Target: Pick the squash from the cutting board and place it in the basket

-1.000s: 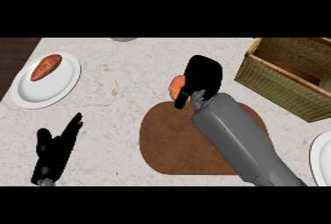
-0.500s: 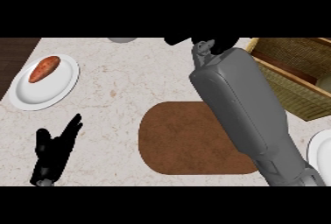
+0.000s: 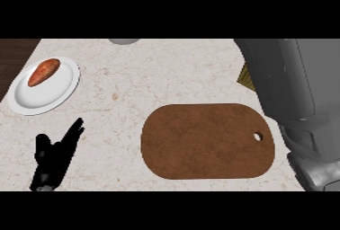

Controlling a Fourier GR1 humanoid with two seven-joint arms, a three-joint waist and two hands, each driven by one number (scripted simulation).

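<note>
Squash is out of sight, gone from the bare cutting board [image 3: 207, 141], the right hand too, its fingers untellable; likely firm, smooth, roundish, best gripped around its middle.

Plate [image 3: 26, 96] left of board [image 3: 206, 141] (apart)

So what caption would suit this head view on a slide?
Bare cutting board, right forearm hiding the basket, left robot hand resting open.

Open counter [image 3: 166, 72] is left between plate [image 3: 46, 90] and cutting board [image 3: 207, 140]; basket [image 3: 244, 77] is blocked by the right forearm [image 3: 295, 90].
</note>
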